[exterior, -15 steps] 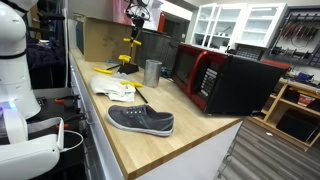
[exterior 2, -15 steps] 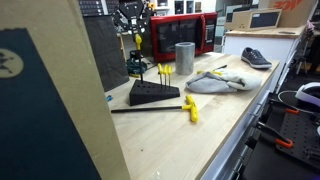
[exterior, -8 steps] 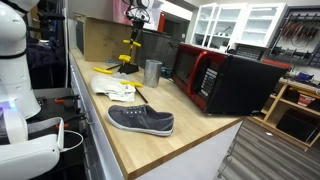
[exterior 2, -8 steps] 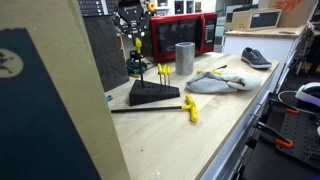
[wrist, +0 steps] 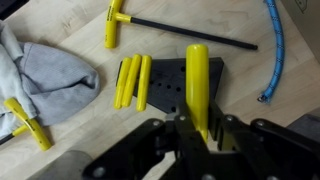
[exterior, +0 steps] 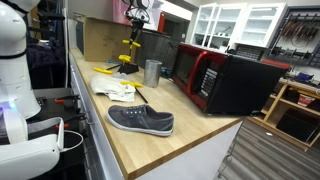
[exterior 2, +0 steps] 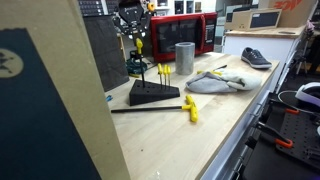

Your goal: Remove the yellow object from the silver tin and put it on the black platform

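Note:
My gripper (wrist: pixel 196 132) is shut on the yellow object (wrist: pixel 197 82), a T-handle tool with its yellow handle crosswise in the jaws and its black shaft pointing down. Its shaft reaches down to the black platform (wrist: pixel 170 100), which carries three yellow pieces (wrist: pixel 131 80). In both exterior views the gripper (exterior: pixel 137 16) (exterior 2: pixel 131 22) holds the yellow object (exterior: pixel 134 42) (exterior 2: pixel 137 45) by its handle, with the shaft down at the platform (exterior: pixel 123 69) (exterior 2: pixel 153 94). The silver tin (exterior: pixel 152 72) (exterior 2: pixel 185 58) stands upright beside the platform, apart from the gripper.
A yellow T-handle tool (wrist: pixel 114 22) (exterior 2: pixel 189 108) lies by the platform. A grey cloth (wrist: pixel 50 75) (exterior 2: pixel 215 82), a shoe (exterior: pixel 140 120) and a black-and-red microwave (exterior: pixel 225 80) share the wooden counter. A blue cable (wrist: pixel 270 50) runs nearby.

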You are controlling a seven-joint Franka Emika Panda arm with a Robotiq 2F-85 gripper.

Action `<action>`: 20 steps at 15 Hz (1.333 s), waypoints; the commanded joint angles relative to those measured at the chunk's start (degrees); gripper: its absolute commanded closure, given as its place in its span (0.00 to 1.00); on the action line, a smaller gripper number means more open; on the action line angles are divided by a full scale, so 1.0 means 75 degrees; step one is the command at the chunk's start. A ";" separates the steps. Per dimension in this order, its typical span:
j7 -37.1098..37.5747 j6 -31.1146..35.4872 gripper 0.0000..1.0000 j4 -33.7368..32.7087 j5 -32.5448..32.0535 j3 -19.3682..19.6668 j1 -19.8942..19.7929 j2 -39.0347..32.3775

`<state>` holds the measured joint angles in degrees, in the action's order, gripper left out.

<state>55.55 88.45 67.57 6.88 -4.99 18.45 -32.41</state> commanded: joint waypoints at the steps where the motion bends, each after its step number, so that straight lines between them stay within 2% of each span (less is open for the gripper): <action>1: 0.0234 -0.0534 0.94 -0.0270 -0.0055 -0.0003 0.0056 -0.0112; 5: 0.0205 -0.0700 0.94 -0.0176 -0.0129 0.0022 0.0075 -0.0060; 20: 0.0423 -0.0097 0.94 -0.0201 -0.0801 0.0127 0.0247 0.0045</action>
<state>56.62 86.71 66.97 2.59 -4.79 19.37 -32.65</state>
